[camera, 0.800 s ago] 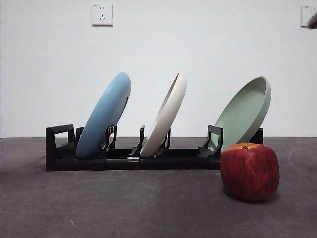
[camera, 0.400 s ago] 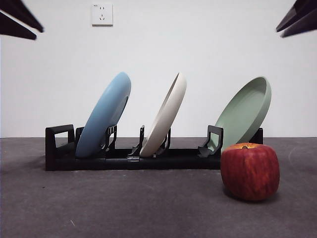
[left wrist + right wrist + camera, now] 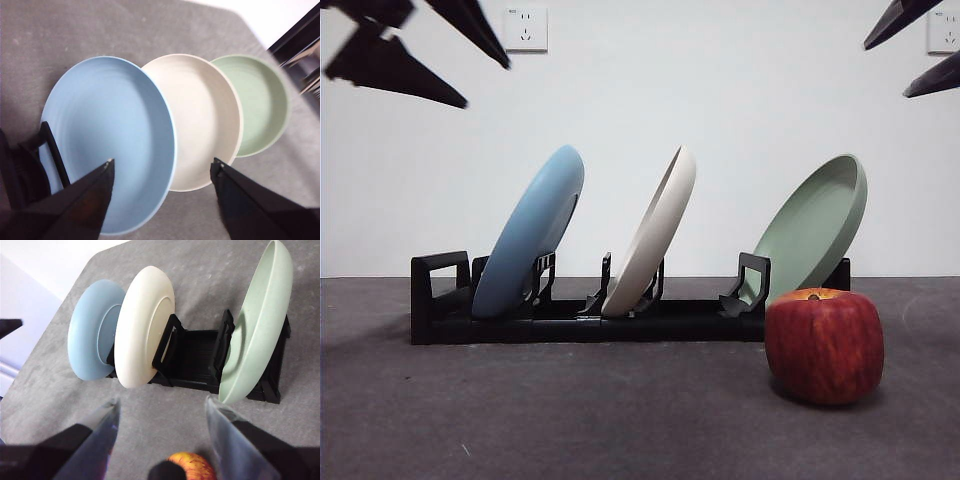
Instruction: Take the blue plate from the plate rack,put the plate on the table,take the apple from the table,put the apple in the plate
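The blue plate (image 3: pixel 530 235) leans in the left slot of the black plate rack (image 3: pixel 570 325) on the table (image 3: pixel 570 420). The dark-red apple (image 3: pixel 825 345) sits on the table in front of the rack's right end. My left gripper (image 3: pixel 487 86) is open, high above and left of the blue plate (image 3: pixel 107 145), with nothing in it (image 3: pixel 162 162). My right gripper (image 3: pixel 885 72) is open and empty at the top right, above the apple (image 3: pixel 192 465) and the rack (image 3: pixel 195 360); its wrist view (image 3: pixel 162 402) also shows the blue plate (image 3: pixel 92 337).
A cream-white plate (image 3: pixel 655 235) stands in the rack's middle slot and a sage-green plate (image 3: pixel 815 225) leans at its right end, just behind the apple. A white wall with a socket (image 3: pixel 526 29) rises behind the rack.
Both grippers have come into the front view from the top corners. The left one has moved across toward the blue plate. The plates, rack and apple have not moved.
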`<action>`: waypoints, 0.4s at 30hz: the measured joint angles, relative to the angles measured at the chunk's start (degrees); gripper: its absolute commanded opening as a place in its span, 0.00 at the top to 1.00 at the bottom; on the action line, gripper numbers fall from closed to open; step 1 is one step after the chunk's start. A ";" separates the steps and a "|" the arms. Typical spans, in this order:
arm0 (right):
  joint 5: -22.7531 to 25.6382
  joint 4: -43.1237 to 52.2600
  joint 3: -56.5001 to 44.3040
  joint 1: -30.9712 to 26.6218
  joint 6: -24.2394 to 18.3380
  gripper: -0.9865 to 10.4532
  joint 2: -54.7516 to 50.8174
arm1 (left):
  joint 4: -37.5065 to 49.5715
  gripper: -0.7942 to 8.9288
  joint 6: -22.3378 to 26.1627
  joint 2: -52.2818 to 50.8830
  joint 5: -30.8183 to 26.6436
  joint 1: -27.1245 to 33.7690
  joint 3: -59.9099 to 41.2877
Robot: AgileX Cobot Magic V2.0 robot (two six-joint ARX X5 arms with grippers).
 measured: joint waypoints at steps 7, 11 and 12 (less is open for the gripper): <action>0.00 0.00 0.00 0.00 -0.35 0.67 0.00 | -7.48 0.59 3.26 12.46 -7.06 -5.11 13.86; 0.00 0.00 0.00 0.00 -0.35 0.67 0.00 | -9.77 0.59 3.89 17.59 -8.02 -6.86 19.06; 0.00 0.00 0.00 0.00 -0.37 0.67 0.00 | -9.86 0.59 4.11 18.73 -8.20 -7.23 20.04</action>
